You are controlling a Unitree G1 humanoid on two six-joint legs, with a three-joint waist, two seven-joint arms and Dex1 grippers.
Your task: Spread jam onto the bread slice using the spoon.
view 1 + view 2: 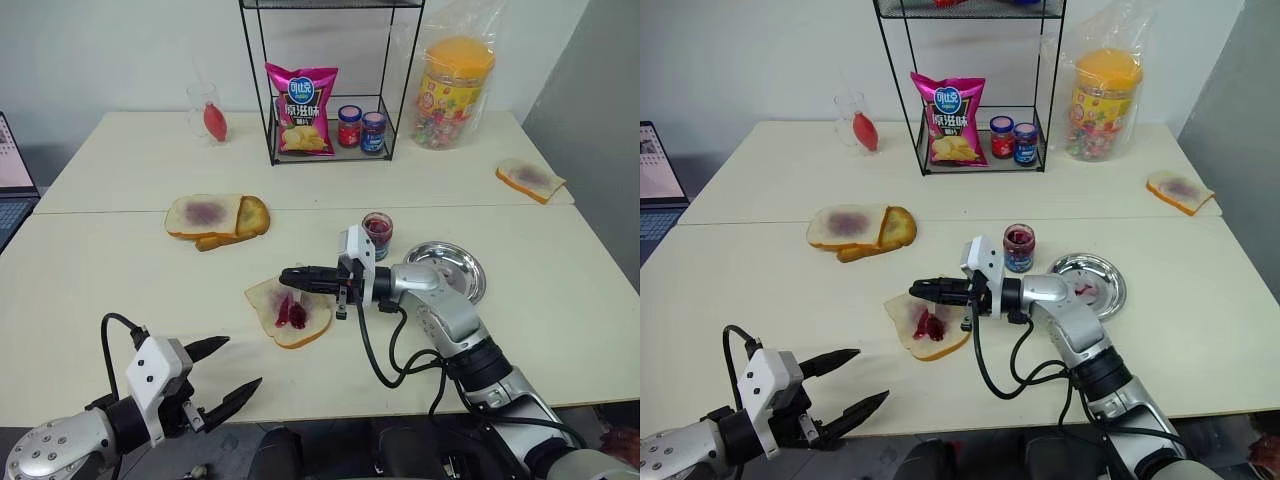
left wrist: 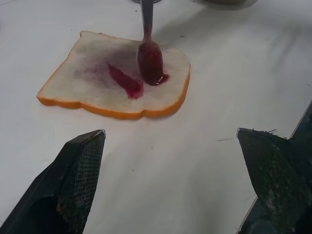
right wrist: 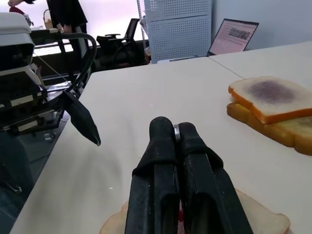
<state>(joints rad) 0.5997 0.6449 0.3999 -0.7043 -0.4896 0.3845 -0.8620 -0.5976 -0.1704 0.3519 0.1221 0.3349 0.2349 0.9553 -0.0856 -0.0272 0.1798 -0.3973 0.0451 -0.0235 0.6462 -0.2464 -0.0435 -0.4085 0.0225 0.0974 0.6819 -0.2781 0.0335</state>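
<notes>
The bread slice (image 1: pixel 268 298) lies flat near the middle of the front table, with a red-purple jam smear (image 2: pixel 127 84) on it. My right gripper (image 1: pixel 287 273) points left just above the slice and is shut on the spoon's handle. The spoon (image 2: pixel 149 59) hangs down from it, and its jam-coated bowl rests on the slice beside the smear. The open jam jar (image 1: pixel 377 232) stands right behind that wrist. My left gripper (image 1: pixel 226 371) is open and empty near the front left edge, well short of the slice.
A round steel plate (image 1: pixel 455 270) sits to the right of the jar. Two overlapping bread pieces (image 1: pixel 215 217) lie further back on the left, and another slice (image 1: pixel 529 179) at the far right. A wire rack (image 1: pixel 325 125) with a chips bag and two lidded jars stands at the back, beside a candy jar (image 1: pixel 455 92).
</notes>
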